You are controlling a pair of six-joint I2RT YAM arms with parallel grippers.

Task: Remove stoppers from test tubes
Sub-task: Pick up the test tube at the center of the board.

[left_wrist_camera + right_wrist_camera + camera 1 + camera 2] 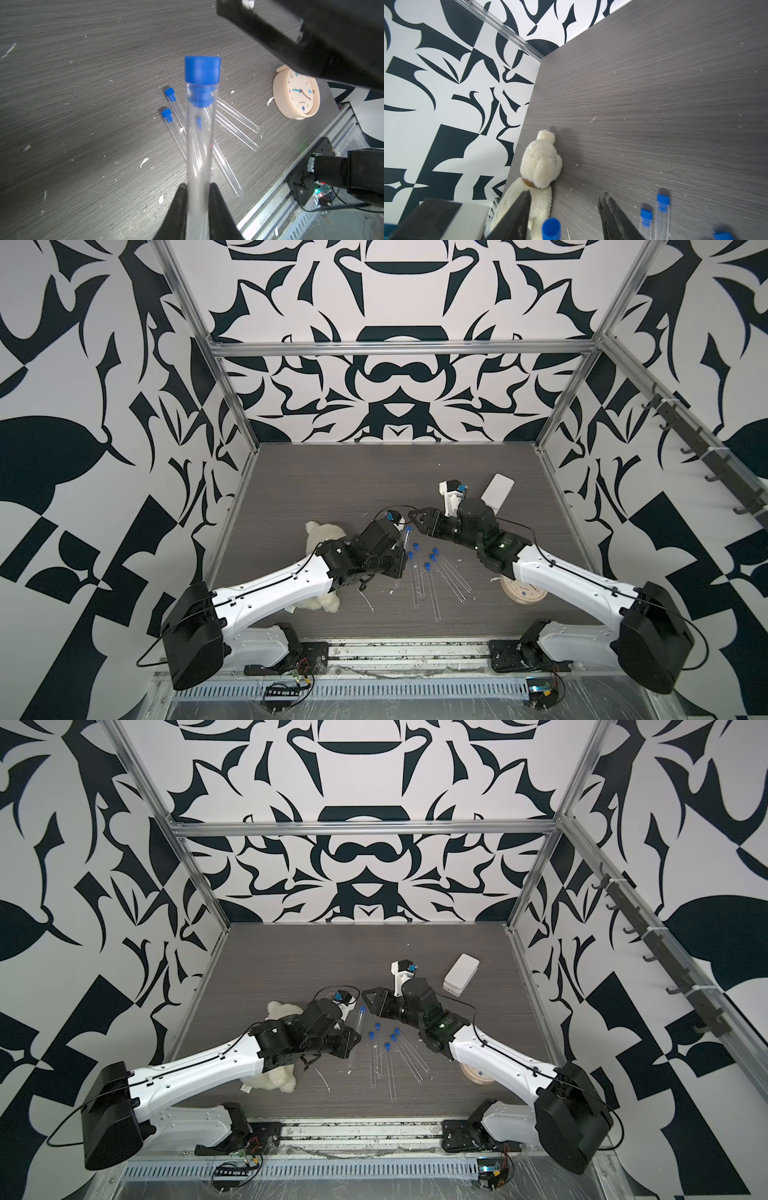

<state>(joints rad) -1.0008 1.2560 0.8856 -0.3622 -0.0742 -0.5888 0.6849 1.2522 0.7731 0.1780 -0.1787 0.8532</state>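
Saw left gripper [197, 188] clamped on one test tube [199, 145], held off the table [83, 104], blue stopper [202, 70] seated in its mouth. Found right gripper [565, 194] with jaws apart, that stopper between them, contact not discernible. Counted five more stoppered tubes [432, 589] lying fanned on the table between the arms, plush dog [320, 533] under left arm, clock [524, 593] under right.

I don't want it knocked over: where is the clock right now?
In both top views the clock lies front right, partly under the right arm, just right of the loose tubes.
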